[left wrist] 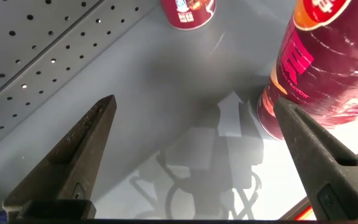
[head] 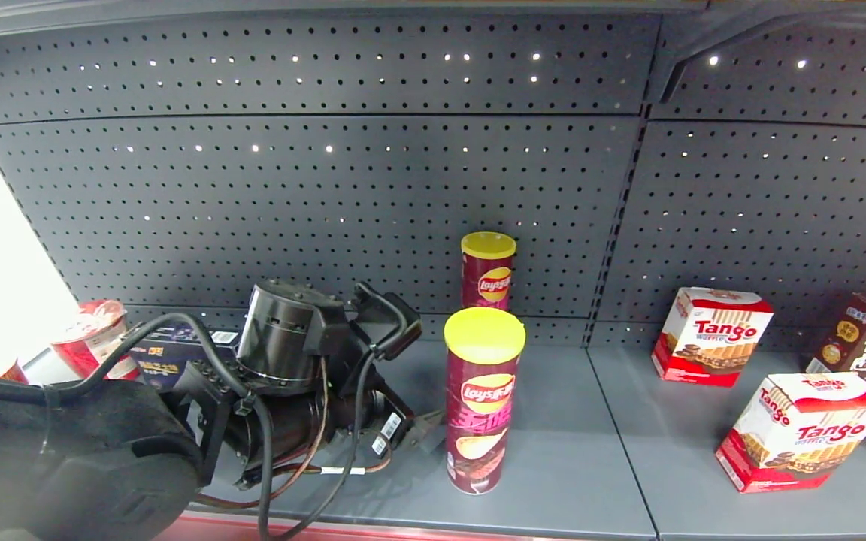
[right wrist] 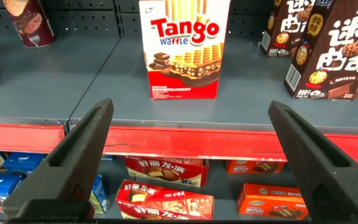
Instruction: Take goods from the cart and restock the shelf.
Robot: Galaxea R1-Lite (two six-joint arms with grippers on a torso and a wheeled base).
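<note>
Head view: the front chip can [head: 482,398] stands on the shelf [head: 591,451] before the rear can [head: 487,270], apparently already stocked. Left wrist view: the left gripper [left wrist: 192,102] is spread wide and empty, just beside that can. Right wrist view: the right gripper [right wrist: 190,104] is wide and holds nothing, facing the wafer box [right wrist: 184,50], so another trip to the cart likely remains.

Just beside the left gripper [left wrist: 194,102], the tall maroon cardboard chip can [left wrist: 328,68] is cut off by the picture's edge above its lower body. Ahead of the gripper, the farther maroon can [left wrist: 188,12] shows only its base. Behind that gripper's wrist, a dark blue flat box [head: 158,364] lies half hidden.
</note>
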